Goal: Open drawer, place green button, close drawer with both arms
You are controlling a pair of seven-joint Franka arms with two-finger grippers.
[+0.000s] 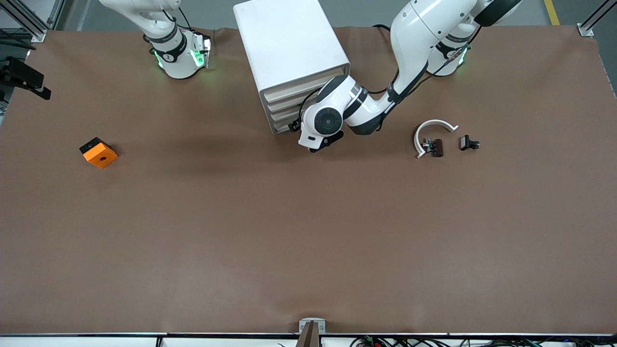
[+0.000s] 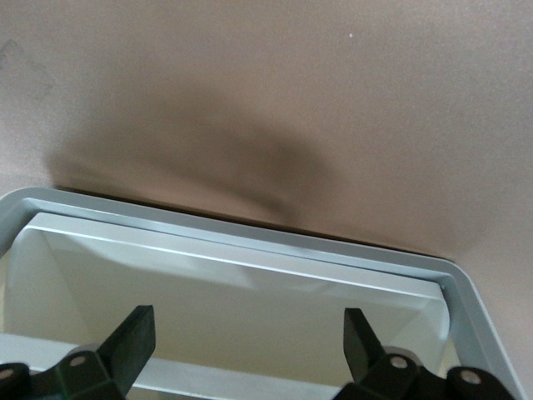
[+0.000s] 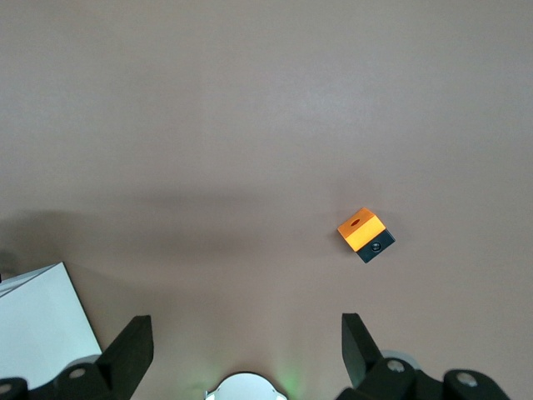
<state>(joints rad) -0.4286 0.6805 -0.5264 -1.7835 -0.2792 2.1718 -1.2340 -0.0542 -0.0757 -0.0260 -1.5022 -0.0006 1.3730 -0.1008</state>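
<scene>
Drawers are stacked in the front of a white cabinet (image 1: 289, 53) that stands on the brown surface (image 1: 308, 231) between the two arm bases. Its front is turned toward the left arm's end. From across the surface the drawer fronts look flush, none pulled out.

The left arm (image 1: 414, 38) reaches down to that front. Its wrist covers most of the left hand (image 2: 250, 321), which sits at the lower drawers. The left wrist view shows its fingers (image 2: 133, 337) spread wide and holding nothing. Between them lie the cabinet's pale grey rounded rim and a white panel inside it.

The button I cannot pick out for certain. A tiny part (image 1: 426, 143) lies inside the curve of a white arc-shaped piece (image 1: 434, 124), touching a dark clip (image 1: 437, 147). It is too small to show any colours. A second black clip (image 1: 468, 143) lies just beside the arc, nearer the left arm's end.

The right arm (image 1: 176, 50) waits, with its base and hand showing from across the room. The right hand (image 3: 247, 329) hangs high over the bare surface at its own end, fingers wide and empty. Below it sits an orange block with a hole (image 3: 361, 228), well apart from the cabinet (image 1: 99, 153).
</scene>
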